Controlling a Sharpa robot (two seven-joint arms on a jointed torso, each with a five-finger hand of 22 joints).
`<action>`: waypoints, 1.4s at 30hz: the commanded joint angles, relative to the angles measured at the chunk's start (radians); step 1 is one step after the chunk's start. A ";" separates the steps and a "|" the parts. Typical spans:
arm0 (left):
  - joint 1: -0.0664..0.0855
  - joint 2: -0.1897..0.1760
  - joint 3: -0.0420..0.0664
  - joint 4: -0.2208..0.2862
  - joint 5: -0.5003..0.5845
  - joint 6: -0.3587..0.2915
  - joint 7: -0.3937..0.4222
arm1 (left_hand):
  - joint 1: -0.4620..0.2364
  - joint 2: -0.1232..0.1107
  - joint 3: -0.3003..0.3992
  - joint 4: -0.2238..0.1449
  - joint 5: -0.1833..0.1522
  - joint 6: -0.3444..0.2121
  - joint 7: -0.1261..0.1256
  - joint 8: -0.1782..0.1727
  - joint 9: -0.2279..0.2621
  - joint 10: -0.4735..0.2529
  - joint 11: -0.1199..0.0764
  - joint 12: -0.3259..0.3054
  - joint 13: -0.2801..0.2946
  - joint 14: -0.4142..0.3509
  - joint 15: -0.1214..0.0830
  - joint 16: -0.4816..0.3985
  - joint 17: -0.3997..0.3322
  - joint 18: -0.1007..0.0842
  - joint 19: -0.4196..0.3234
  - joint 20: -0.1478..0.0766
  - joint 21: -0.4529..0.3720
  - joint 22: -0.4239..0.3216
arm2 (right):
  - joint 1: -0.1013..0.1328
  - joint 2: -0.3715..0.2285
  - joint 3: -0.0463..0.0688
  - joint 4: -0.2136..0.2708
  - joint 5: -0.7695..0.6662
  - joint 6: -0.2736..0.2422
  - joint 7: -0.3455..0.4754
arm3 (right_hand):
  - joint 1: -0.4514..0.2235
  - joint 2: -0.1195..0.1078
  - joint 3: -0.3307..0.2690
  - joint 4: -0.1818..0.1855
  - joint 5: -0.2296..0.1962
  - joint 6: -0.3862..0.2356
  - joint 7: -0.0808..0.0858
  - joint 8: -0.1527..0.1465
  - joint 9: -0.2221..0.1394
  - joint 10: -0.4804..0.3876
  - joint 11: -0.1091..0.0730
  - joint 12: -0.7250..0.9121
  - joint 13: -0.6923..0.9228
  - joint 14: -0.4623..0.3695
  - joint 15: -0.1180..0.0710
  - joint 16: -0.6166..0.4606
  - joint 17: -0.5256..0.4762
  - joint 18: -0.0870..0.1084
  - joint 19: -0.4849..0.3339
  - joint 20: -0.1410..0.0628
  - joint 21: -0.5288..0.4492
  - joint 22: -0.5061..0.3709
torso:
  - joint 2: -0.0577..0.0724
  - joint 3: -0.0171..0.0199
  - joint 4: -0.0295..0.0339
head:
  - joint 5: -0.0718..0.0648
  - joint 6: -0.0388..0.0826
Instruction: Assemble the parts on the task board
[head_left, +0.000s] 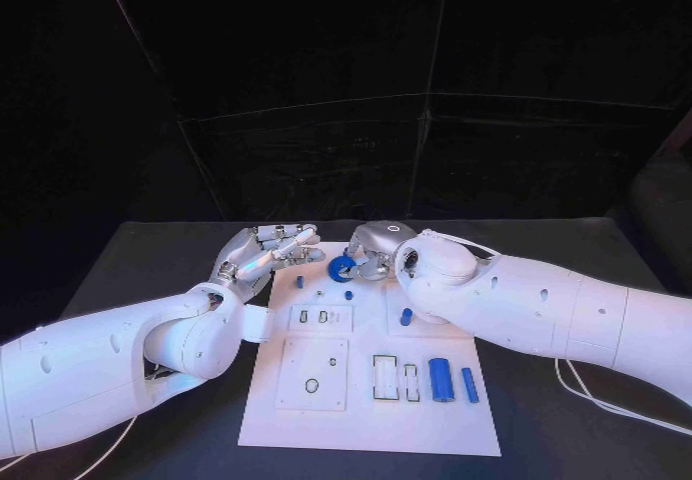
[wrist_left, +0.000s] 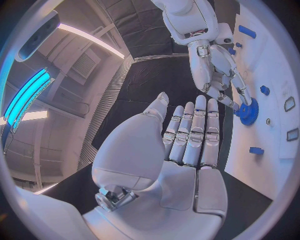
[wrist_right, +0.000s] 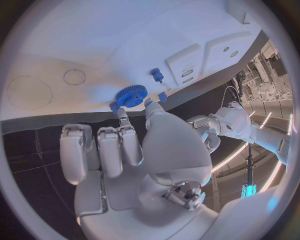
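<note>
The white task board (head_left: 368, 405) lies in the middle of the black table. My right hand (head_left: 372, 248) is at the board's far edge and pinches a blue gear (head_left: 342, 268) between thumb and a fingertip. The gear (wrist_right: 130, 95) is held just above the board (wrist_right: 94, 40), on the left side of my right hand (wrist_right: 125, 150). My left hand (head_left: 268, 250) hovers by the board's far left corner, holding nothing, its fingers (wrist_left: 194, 132) stretched out side by side. From the left wrist, the right hand (wrist_left: 215, 70) and the gear (wrist_left: 249, 111) lie just past those fingers.
Small blue pegs (head_left: 300, 282) (head_left: 349, 295) (head_left: 405, 316) stand in the board's far half. Two blue cylinders (head_left: 441, 380) (head_left: 469, 385) lie at its near right, beside rectangular slots (head_left: 385, 377). Raised white blocks (head_left: 320, 318) (head_left: 313, 372) occupy the left half.
</note>
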 joint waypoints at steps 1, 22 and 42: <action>0.002 0.000 0.001 0.001 -0.007 0.002 0.005 | 0.002 0.008 0.002 -0.008 -0.003 0.004 -0.002 -0.002 0.000 0.005 0.002 -0.001 -0.001 0.010 0.000 -0.007 0.001 0.015 0.006 0.001 -0.007 -0.001 | 0.002 -0.014 0.001 0.018 -0.028 -0.106 0.001 | 0.020 0.004 0.002 -0.011 -0.007 0.009 0.000 0.001 0.000 0.055 0.000 0.003 0.194 0.087 0.001 0.000 0.177 -0.016 0.035 0.002 0.004 0.166 | 0.000 0.0002 0.0003 | 0.002 0.001; 0.002 0.004 0.001 -0.012 -0.011 -0.004 0.008 | 0.014 0.007 0.008 -0.021 -0.003 0.008 -0.005 -0.001 0.000 0.010 -0.001 -0.001 -0.001 0.015 -0.002 -0.011 0.002 0.016 0.010 0.000 -0.008 -0.003 | 0.022 -0.421 -0.001 0.208 0.394 -0.158 0.336 | 0.171 -0.037 0.025 -0.129 -0.022 0.048 -0.009 0.002 0.000 0.052 -0.010 -0.002 0.191 0.086 -0.009 -0.003 0.173 -0.016 0.035 -0.008 0.004 0.168 | -0.015 0.0057 -0.0226 | -0.030 0.012; 0.001 0.027 0.000 -0.043 -0.013 0.003 0.010 | 0.014 0.006 0.008 -0.023 -0.004 0.011 -0.006 0.001 0.001 0.013 -0.002 0.000 -0.001 0.018 -0.003 -0.012 0.003 0.016 0.013 -0.001 -0.009 -0.004 | -0.013 -0.423 -0.002 0.068 0.447 -0.091 0.426 | 0.189 -0.042 0.023 -0.151 -0.015 0.029 -0.005 -0.003 -0.003 0.046 -0.007 -0.010 0.185 0.086 -0.006 -0.003 0.174 -0.015 0.033 -0.006 0.002 0.165 | -0.014 0.0057 -0.0209 | -0.053 0.002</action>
